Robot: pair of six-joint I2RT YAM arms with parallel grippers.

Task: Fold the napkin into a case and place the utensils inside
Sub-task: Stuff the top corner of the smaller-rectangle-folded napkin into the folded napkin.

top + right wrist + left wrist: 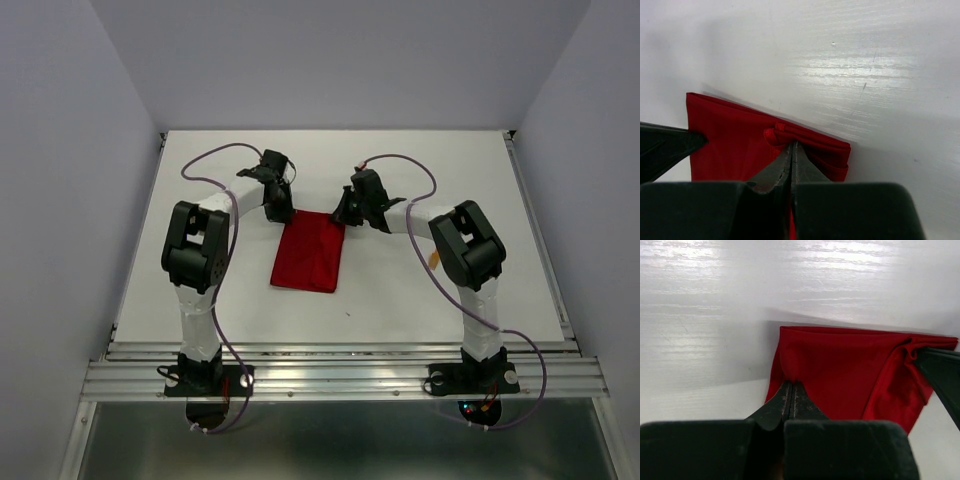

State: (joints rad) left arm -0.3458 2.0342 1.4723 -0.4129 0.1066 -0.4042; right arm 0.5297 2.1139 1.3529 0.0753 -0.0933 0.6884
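The white table (pixel 420 300) is bearing the folded red napkin (pixel 310 255) at its middle — the left gripper (pixel 279 212) and right gripper (pixel 342 214) are each pinching one far corner, jaws closed on cloth — while something small and orange is peeking out beside the right arm (pixel 468 250).

One napkin (pixel 310 252), two arms (pixel 195 250), one table (pixel 420 310)
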